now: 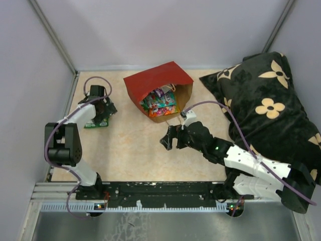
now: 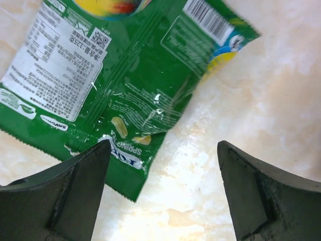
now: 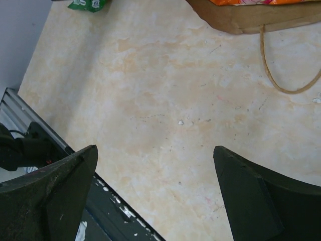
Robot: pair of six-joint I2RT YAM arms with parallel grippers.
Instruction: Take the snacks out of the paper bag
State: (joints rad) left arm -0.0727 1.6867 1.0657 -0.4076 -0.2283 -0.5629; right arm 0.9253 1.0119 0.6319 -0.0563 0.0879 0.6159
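The paper bag [image 1: 150, 83] lies on its side near the far middle of the table [image 1: 130, 150], red outside up, its mouth turned toward the arms. Several snacks [image 1: 159, 101] sit packed in the opening. One string handle [image 3: 281, 89] loops out onto the table in front of it.

One green packet [image 2: 125, 75] is out of the bag and lies flat on the table at the left, well apart from it. The left gripper [image 2: 163, 146] hangs just over that packet's edge with its jaws spread wide. It appears to hold nothing, though the wrist view does not show whether a finger touches the foil.

The right gripper [image 3: 155, 150] is near the bag's mouth, jaws also wide apart, with only bare table between them. A black flowered pillow [image 1: 271, 95] fills the right side.
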